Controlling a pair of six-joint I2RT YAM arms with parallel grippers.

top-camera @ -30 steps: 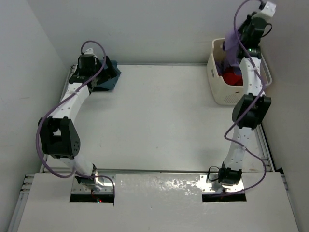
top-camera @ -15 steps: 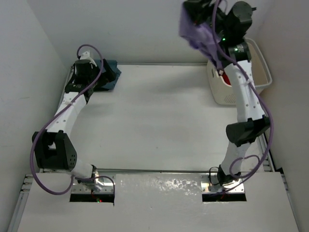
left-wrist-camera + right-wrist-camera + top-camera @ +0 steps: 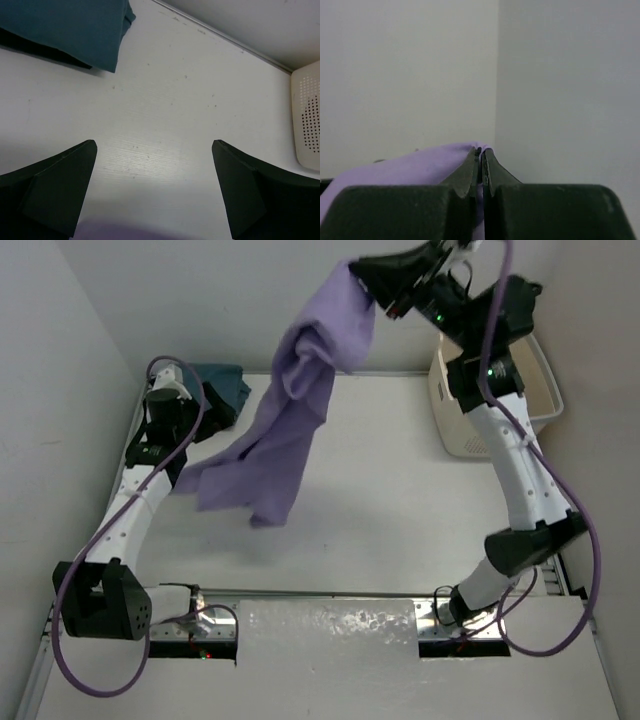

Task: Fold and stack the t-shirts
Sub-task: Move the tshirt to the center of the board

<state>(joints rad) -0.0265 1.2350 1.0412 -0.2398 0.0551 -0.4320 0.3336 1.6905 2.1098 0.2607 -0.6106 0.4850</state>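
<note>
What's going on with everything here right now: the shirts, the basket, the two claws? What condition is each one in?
purple t-shirt: unfolded, dangling in the air from one pinched edge.
teal t-shirt: folded, lying at the far left corner of the table.
right gripper: shut on the purple t-shirt, raised high.
left gripper: open, empty, above bare table.
basket: upright at the table's far right; contents cannot be made out.

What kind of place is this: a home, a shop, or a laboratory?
Probably a robot test bench in a laboratory: a white table between plain walls, with a purple t-shirt, a folded teal shirt and a laundry basket.
</note>
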